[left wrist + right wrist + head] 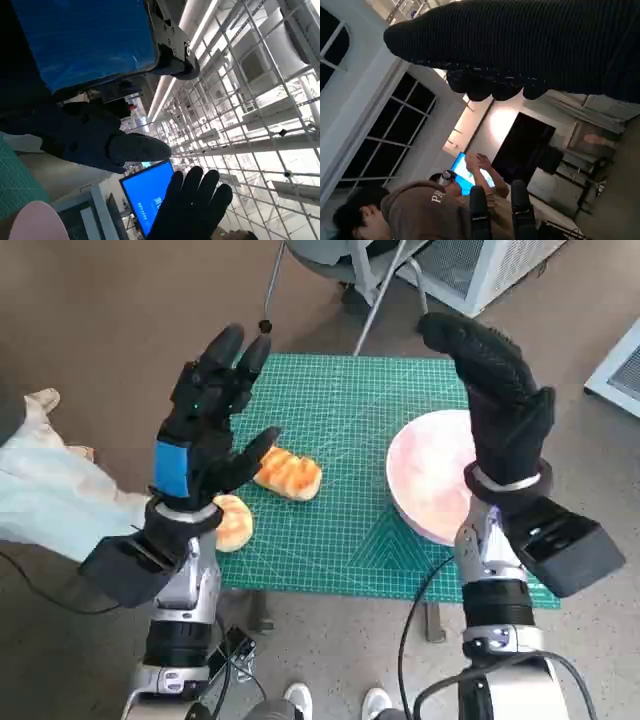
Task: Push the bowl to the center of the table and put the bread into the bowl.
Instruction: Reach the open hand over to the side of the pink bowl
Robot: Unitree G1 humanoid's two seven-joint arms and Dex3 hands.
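A pink bowl [432,480] lies on the green cutting mat [340,420] at the table's right side, partly hidden by my right hand [500,410], which is raised above it with fingers spread and holds nothing. A golden bread roll [290,475] lies left of the mat's middle; a second roll [232,522] sits by the mat's front left edge. My left hand [205,425] is lifted above the rolls, open, its thumb over the first roll. In the left wrist view the bowl's rim [37,222] and the gloved right hand [192,207] show.
Chair legs [375,290] and a white appliance [480,265] stand beyond the table's far edge. A person's pale trousers show at the left. Shoes [335,702] show below the table's front edge. A person with a blue screen [465,172] appears in the right wrist view.
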